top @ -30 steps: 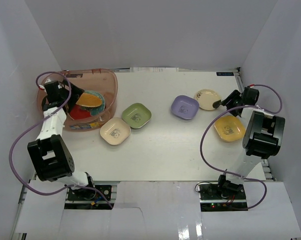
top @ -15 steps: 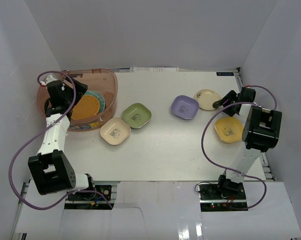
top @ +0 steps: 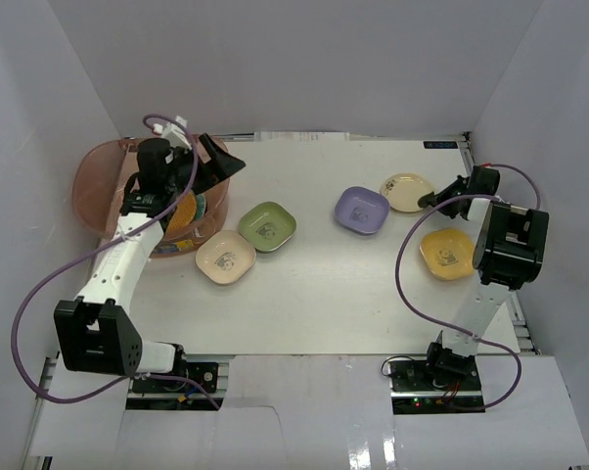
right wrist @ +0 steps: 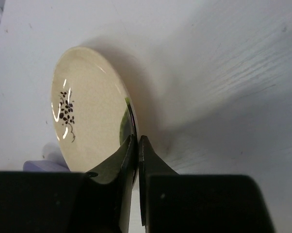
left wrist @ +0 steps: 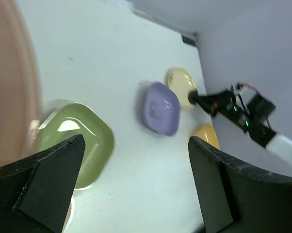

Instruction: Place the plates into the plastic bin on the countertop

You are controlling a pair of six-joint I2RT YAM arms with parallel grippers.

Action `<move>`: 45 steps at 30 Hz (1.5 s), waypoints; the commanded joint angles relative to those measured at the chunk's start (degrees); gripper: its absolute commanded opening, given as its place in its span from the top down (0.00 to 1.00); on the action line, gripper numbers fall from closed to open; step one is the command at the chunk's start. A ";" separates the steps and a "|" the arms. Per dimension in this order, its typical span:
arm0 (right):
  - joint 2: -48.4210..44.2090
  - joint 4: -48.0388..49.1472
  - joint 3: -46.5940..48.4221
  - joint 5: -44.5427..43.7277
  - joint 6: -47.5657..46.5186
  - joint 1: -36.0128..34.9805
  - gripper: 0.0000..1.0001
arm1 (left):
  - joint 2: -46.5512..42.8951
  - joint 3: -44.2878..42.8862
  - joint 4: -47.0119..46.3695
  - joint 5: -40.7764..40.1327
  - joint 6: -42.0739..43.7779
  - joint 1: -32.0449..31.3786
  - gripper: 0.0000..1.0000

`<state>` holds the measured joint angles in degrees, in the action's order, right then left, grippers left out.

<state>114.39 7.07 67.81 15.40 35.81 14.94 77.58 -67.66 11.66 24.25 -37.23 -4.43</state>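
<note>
The pinkish plastic bin [top: 99,174] stands at the far left of the countertop [top: 314,294], holding an orange plate [top: 182,211] on teal ones. My left gripper [top: 224,164] hangs open and empty over the bin's right rim. In its wrist view the left gripper [left wrist: 136,184] looks down on the green plate [left wrist: 75,141] and lavender plate [left wrist: 160,108]. My right gripper [right wrist: 137,143] is shut on the rim of the cream plate [right wrist: 88,126], which sits at the back right [top: 405,193]. A yellow plate [top: 447,252] and a beige plate [top: 225,258] lie on the countertop.
White walls enclose the countertop on three sides. The right arm [top: 505,245] stands close to the right wall, beside the yellow plate. The green plate [top: 267,225] and the beige plate lie just right of the bin. A purple cable [top: 407,284] loops from the right arm.
My left arm swung out of the bin to its right rim, leaving the orange plate lying flat inside. My right gripper closed on the cream plate's rim.
</note>
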 commanded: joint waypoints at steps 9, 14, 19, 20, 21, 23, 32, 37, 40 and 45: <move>-19.02 8.66 -5.05 -2.83 4.09 2.20 0.92 | 7.75 -7.57 1.96 5.81 2.25 -15.77 0.02; -25.87 12.60 -10.84 7.17 7.68 1.50 0.92 | 11.97 -11.79 1.00 5.80 1.20 -19.13 0.02; -32.55 16.40 -18.32 11.23 8.66 -5.79 0.92 | 16.19 -14.43 -1.55 7.03 -0.82 -21.67 0.03; -33.08 16.31 -18.59 12.45 8.40 -7.02 0.92 | 16.63 -14.69 -1.99 7.39 -1.00 -22.03 0.03; -33.61 16.57 -18.85 13.16 8.40 -9.12 0.92 | 17.07 -14.87 -2.78 8.09 -1.09 -22.90 0.03; -34.93 17.97 -20.08 15.00 9.01 -12.02 0.92 | 18.48 -15.84 -2.61 7.83 -0.39 -24.48 0.04; -34.94 19.56 -20.53 19.41 9.28 -21.35 0.92 | 23.32 -17.86 1.70 0.71 2.52 -26.25 0.25; -34.32 19.65 -21.31 19.23 9.01 -24.43 0.92 | 22.97 -18.74 2.05 -0.95 2.78 -26.34 1.00; -35.46 19.30 -22.37 18.71 9.01 -24.61 0.66 | 20.77 -18.91 3.98 -5.43 4.18 -25.99 1.00; -39.84 14.12 -23.25 17.91 6.03 -26.10 0.29 | 13.06 -15.77 6.36 -9.75 2.45 -18.36 1.00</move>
<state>79.22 22.44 45.17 32.16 43.55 -10.17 100.27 -84.29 17.67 20.05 -34.04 -28.86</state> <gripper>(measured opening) 0.669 0.107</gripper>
